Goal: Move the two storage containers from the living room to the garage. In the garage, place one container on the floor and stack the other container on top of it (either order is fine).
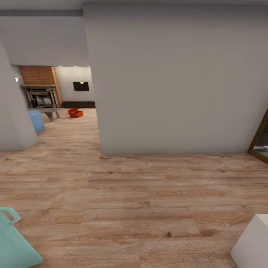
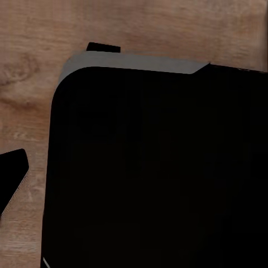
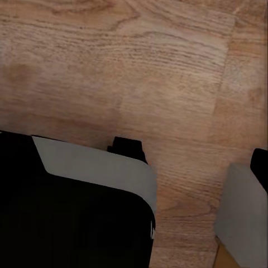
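Far off in the head view, the two orange-red storage containers (image 1: pixel 76 112) sit close together on the light wood plank floor of the living room (image 1: pixel 70 123), seen through an opening left of a big white wall. The brick fireplace (image 1: pixel 40 86) stands behind them. In the left wrist view one dark fingertip (image 2: pixel 12 177) hangs over the planks beside my black base (image 2: pixel 156 173). The right wrist view looks down on wood planks, with my base (image 3: pixel 72 212) and a grey-and-black part (image 3: pixel 248 206) at the frame's edge. Neither view shows how the jaws stand.
A wide white wall (image 1: pixel 175 78) blocks the way straight ahead. A blue sofa (image 1: pixel 36 120) and a table (image 1: pixel 50 111) stand beyond the opening. A teal object (image 1: pixel 15 238) lies near left, a white box (image 1: pixel 253 242) near right, a glazed wooden door frame (image 1: pixel 260 137) far right.
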### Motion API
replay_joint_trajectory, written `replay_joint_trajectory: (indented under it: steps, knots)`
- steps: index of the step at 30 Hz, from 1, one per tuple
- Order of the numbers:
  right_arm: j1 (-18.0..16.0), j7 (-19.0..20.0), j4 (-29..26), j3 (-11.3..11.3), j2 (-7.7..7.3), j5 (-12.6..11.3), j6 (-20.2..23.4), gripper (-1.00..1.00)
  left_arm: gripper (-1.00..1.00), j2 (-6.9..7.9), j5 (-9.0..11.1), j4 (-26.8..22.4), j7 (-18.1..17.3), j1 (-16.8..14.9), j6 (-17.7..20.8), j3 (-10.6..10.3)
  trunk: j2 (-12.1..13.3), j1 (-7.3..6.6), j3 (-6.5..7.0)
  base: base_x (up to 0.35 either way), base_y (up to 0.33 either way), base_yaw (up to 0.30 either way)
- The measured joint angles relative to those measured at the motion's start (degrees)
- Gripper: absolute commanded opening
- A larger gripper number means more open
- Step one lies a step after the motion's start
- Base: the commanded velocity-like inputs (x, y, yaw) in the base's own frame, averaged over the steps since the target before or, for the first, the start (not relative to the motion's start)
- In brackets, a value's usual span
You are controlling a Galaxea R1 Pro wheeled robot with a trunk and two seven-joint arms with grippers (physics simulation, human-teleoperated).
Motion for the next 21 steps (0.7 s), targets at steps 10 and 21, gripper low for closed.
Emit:
replay_joint_trajectory:
  steps: [10, 21]
  knots:
    - [0.0, 0.0, 0.0, -0.01, -0.01, 0.0, -0.03, 1.0, 1.0, 0.0, 0.0, 0.0, 0.01, 0.0, 0.0, -0.04, 0.0, 0.0, 0.0, 0.322, 0.0, 0.0]
    - [0.0, -0.01, 0.0, -0.04, -0.02, 0.0, -0.1, 1.0, 1.0, 0.0, 0.0, 0.0, 0.0, 0.0, 0.0, -0.04, 0.0, 0.0, 0.0, 0.322, 0.0, 0.0]
